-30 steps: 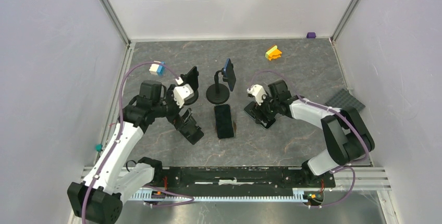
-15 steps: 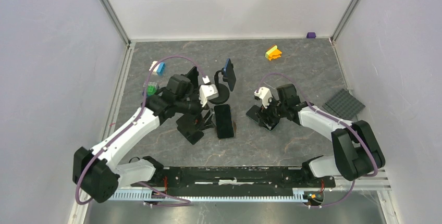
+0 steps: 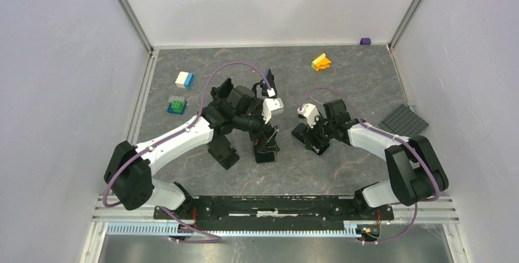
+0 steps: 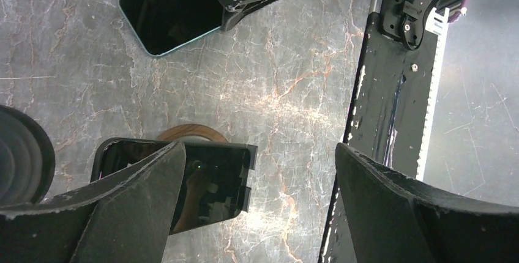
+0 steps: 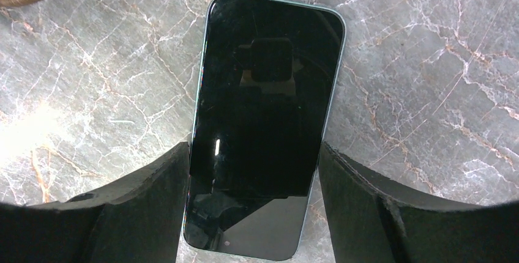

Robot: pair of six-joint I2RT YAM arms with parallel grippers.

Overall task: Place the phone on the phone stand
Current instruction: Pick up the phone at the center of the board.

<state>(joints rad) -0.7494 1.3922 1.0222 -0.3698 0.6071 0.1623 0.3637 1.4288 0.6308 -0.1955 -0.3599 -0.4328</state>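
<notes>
Nearest me, at 6 o'clock, the rail (image 3: 263,205) carrying both bases sits as it did. The change is just past it: within the last second the left arm (image 3: 183,134) has swung in from 9 o'clock to the middle. The left fingers (image 4: 122,208) now hang spread wide to either side of the centre phone (image 4: 183,183) stand and hold nothing. That stand has a tilted black panel over a small brown disc (image 4: 190,133), at 6 o'clock from another phone stand (image 3: 269,83). The right gripper already has its phone, so I judge the pick is under way. The right fingers (image 5: 122,214) have hardly shifted: closed on both long edges of a phone (image 5: 263,122) at 3 o'clock of the centre stand. The worktop (image 3: 343,165) is dark grey, veined pale and orange, and looks hard and slick, so a flat phone may skate when pinched. The swing has uncovered a white-and-blue block (image 3: 183,79) and a green block (image 3: 176,104) at 10 o'clock. Farther off lie a yellow-orange block (image 3: 321,62) and a purple bit (image 3: 365,41), with pale walls behind.
</notes>
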